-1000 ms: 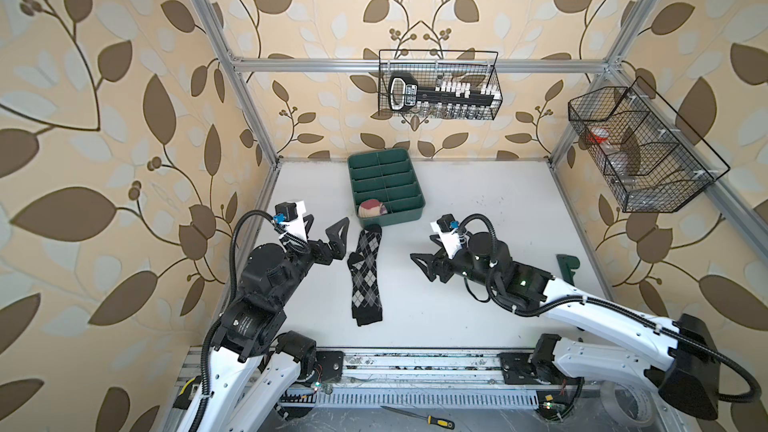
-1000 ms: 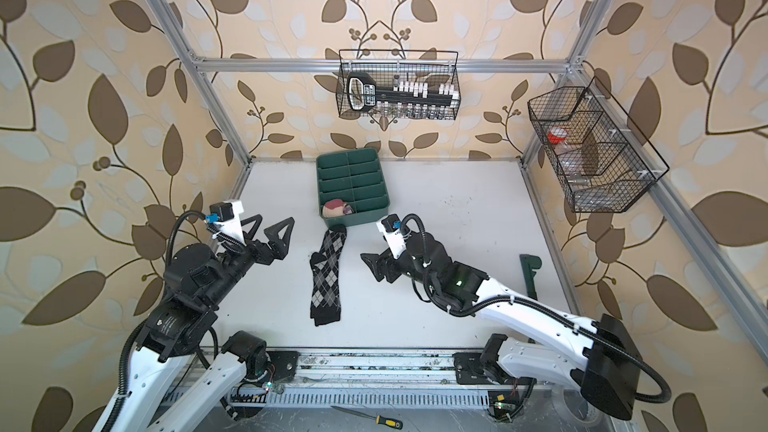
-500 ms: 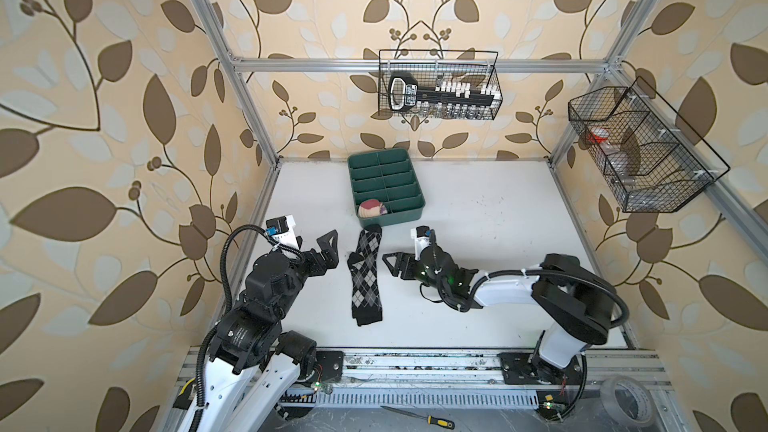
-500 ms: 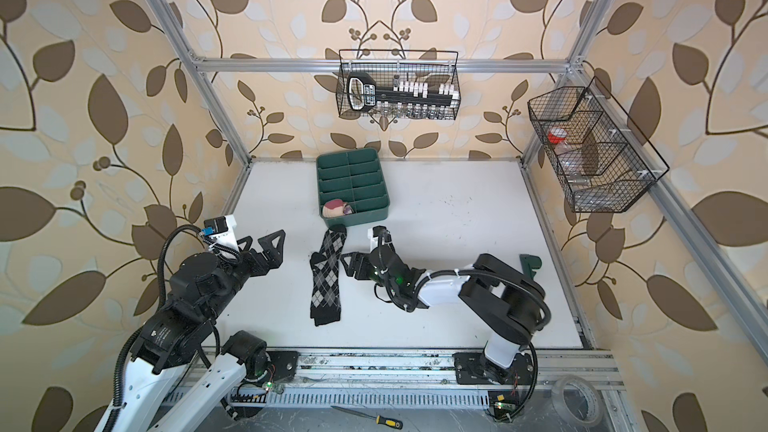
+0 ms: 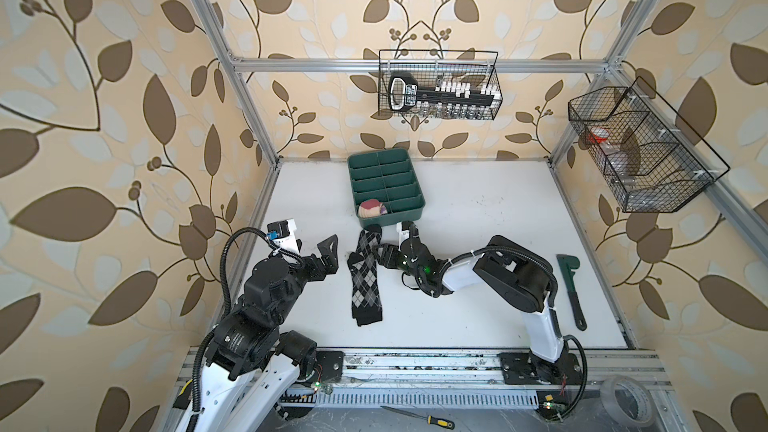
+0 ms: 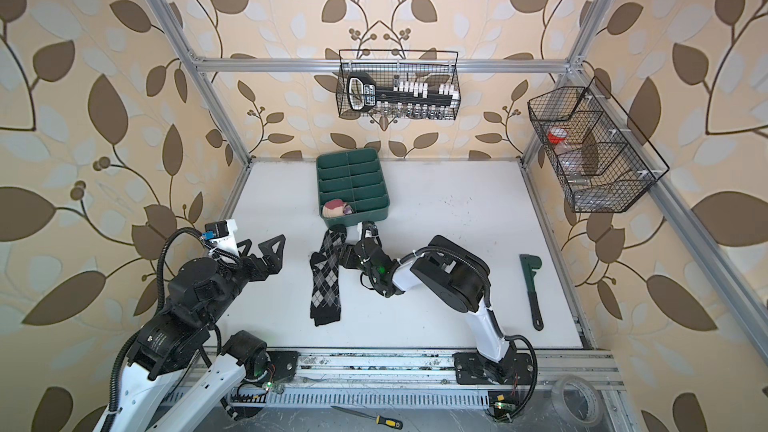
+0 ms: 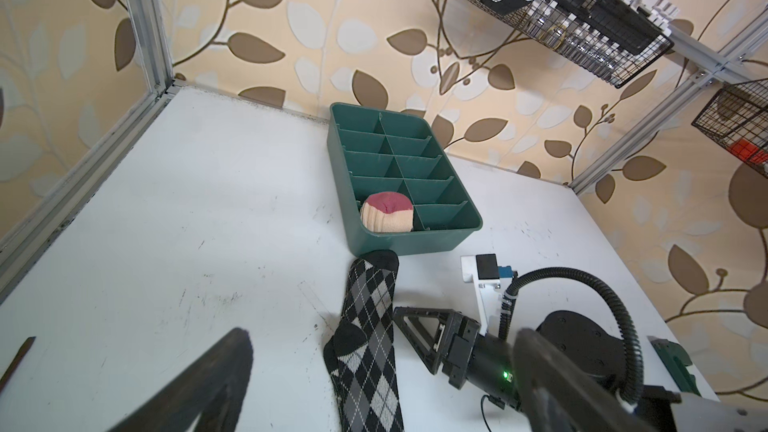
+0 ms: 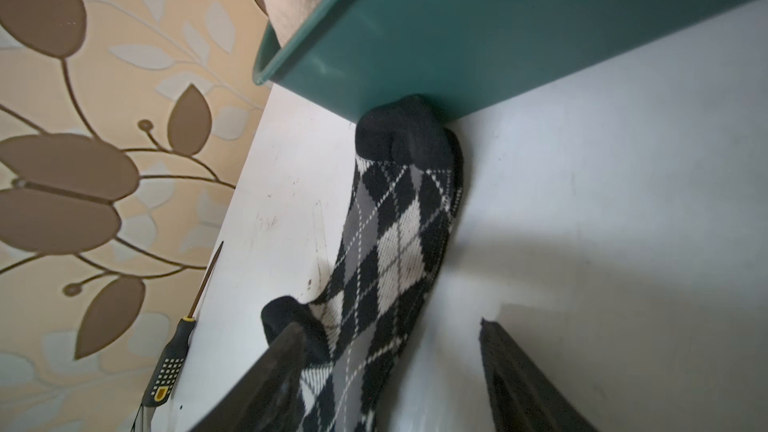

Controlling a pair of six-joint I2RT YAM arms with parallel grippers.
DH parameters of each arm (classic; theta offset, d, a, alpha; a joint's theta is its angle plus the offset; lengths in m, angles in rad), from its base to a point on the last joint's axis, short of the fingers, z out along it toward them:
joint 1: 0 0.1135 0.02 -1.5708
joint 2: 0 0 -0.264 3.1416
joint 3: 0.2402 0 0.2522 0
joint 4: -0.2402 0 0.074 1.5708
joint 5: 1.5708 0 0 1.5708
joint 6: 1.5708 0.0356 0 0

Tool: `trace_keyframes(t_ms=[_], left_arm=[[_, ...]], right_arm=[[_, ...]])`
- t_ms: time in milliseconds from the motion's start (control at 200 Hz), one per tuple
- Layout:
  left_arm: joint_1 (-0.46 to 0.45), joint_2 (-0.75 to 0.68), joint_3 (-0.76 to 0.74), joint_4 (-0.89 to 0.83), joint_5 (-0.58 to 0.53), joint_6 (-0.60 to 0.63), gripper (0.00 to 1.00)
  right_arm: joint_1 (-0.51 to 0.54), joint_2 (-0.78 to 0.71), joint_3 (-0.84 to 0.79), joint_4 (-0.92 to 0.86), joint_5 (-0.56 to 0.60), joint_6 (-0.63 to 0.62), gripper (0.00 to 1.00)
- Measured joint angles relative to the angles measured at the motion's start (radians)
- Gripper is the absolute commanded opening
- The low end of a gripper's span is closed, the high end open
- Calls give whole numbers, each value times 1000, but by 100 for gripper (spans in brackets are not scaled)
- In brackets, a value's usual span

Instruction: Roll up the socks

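Lying at frame centre, argyle sock (image 5: 365,280) with its foot between the parted jaws of the low, outstretched right gripper (image 8: 390,330); left gripper (image 6: 259,247) wide open, at left

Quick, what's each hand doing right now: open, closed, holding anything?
Left hand: open, empty.
Right hand: open, straddling the argyle sock, no grip yet.
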Motion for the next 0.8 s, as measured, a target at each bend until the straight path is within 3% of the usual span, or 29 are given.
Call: trace_keyframes(t_ms=[695,800], left_arm=[[-27,-9,-16,10,-5,37,99],[-33,-9,-16,10,-6,47,99]], right_arm=[[-39,152,196,50,-1,23,68],[-39,163,219,37,-6,18,63]])
